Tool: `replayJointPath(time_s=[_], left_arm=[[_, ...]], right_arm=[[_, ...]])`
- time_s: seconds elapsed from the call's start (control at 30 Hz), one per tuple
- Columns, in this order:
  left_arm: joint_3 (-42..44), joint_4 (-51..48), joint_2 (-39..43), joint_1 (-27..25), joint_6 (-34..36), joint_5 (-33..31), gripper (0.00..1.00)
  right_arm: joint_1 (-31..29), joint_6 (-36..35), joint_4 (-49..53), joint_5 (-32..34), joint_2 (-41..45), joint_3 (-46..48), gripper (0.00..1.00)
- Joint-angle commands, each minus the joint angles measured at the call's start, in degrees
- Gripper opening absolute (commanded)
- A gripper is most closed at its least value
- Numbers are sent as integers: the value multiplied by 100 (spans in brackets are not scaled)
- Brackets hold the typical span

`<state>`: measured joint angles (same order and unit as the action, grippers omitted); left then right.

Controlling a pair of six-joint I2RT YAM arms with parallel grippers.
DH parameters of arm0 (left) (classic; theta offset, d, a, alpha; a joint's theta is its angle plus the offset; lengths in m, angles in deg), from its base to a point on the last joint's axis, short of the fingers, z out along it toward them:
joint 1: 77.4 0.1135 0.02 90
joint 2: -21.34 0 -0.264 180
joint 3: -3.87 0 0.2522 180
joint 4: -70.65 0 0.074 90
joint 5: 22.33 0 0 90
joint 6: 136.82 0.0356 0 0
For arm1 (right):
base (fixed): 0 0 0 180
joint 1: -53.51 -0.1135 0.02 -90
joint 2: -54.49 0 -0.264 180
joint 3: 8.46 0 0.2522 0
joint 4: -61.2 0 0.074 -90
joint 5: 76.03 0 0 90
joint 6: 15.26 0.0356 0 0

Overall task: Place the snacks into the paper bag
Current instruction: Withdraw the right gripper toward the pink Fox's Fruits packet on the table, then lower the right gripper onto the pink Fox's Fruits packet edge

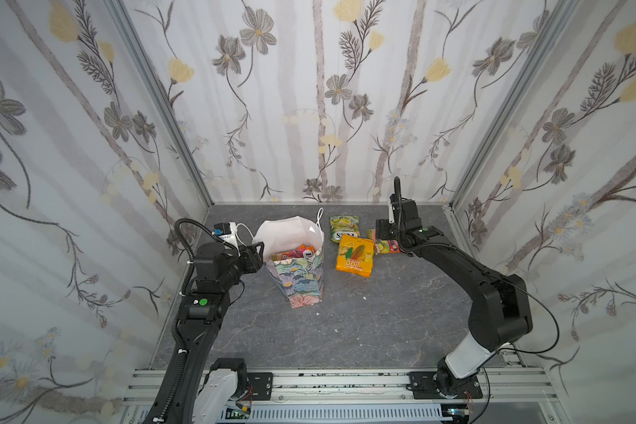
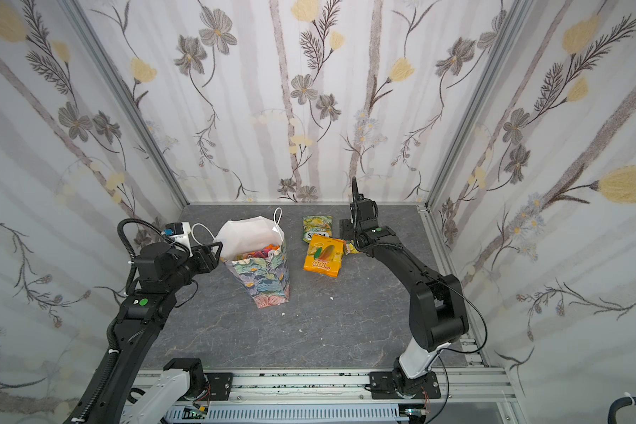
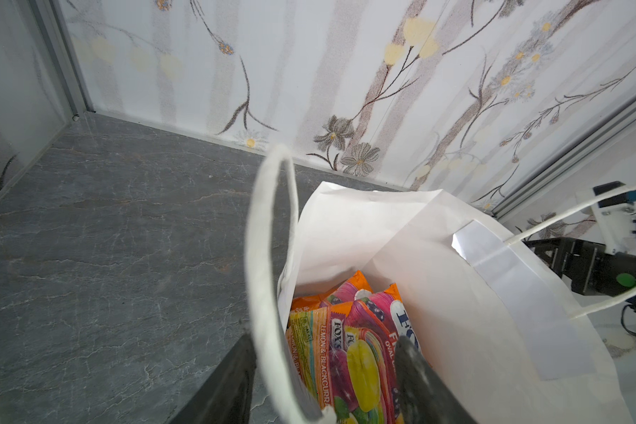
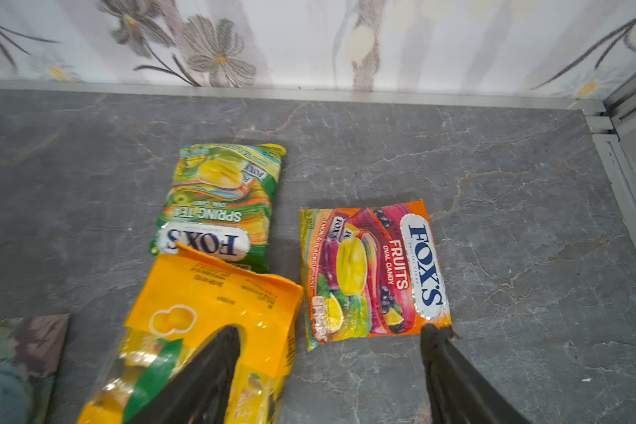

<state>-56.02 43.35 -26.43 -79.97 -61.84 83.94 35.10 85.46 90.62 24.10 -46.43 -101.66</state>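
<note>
Three packs left out: the green pack (image 4: 221, 205), the mango pack (image 4: 213, 293) and the red fruits pack (image 4: 371, 271) lie flat on the bench (image 1: 346, 330), near its back edge.
How they lie: the mango pack's end rests on the green pack. The red fruits pack is just beside the mango pack.
Paper bag: the paper bag (image 1: 294, 279) stands up and open, near the back edge, on the left arm's side of the three packs.
Inside: the packs in the bag (image 3: 349, 330) show at least three bright ones. More may hide under them.
How far: most of the job looks done, with three packs to go.
Left hand: the left hand (image 3: 325, 337) has its fingers apart, one outside the bag's wall and one inside. It seems to steady the bag.
Right hand: the right hand (image 4: 331, 328) has its fingers wide apart and holds nothing. It hangs over the mango pack and the red fruits pack.
Bench: dark grey like stone, with pale crack lines and a few white crumbs (image 1: 364, 296).
Room: walls (image 1: 309, 110) with flower paper stand on three sides. A metal rail (image 1: 346, 381) runs along the front edge.
</note>
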Motion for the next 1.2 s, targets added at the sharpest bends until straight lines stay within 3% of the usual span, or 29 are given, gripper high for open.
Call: replayJointPath(time_s=[0.0, 0.23, 0.57, 0.97, 1.17], left_arm=[[11, 194, 18, 15, -35, 61, 59], [25, 211, 42, 11, -35, 59, 59], [25, 203, 76, 15, -27, 21, 59], [25, 194, 70, 11, -9, 52, 59], [25, 209, 72, 11, -16, 55, 59]], right_arm=[[139, -199, 153, -47, -452, -498, 78], [233, -403, 675, -29, -1633, -1707, 78], [311, -382, 668, -86, -2491, -2205, 78], [440, -213, 546, -413, -2369, -1616, 76], [521, -83, 94, -461, -1820, -660, 76]])
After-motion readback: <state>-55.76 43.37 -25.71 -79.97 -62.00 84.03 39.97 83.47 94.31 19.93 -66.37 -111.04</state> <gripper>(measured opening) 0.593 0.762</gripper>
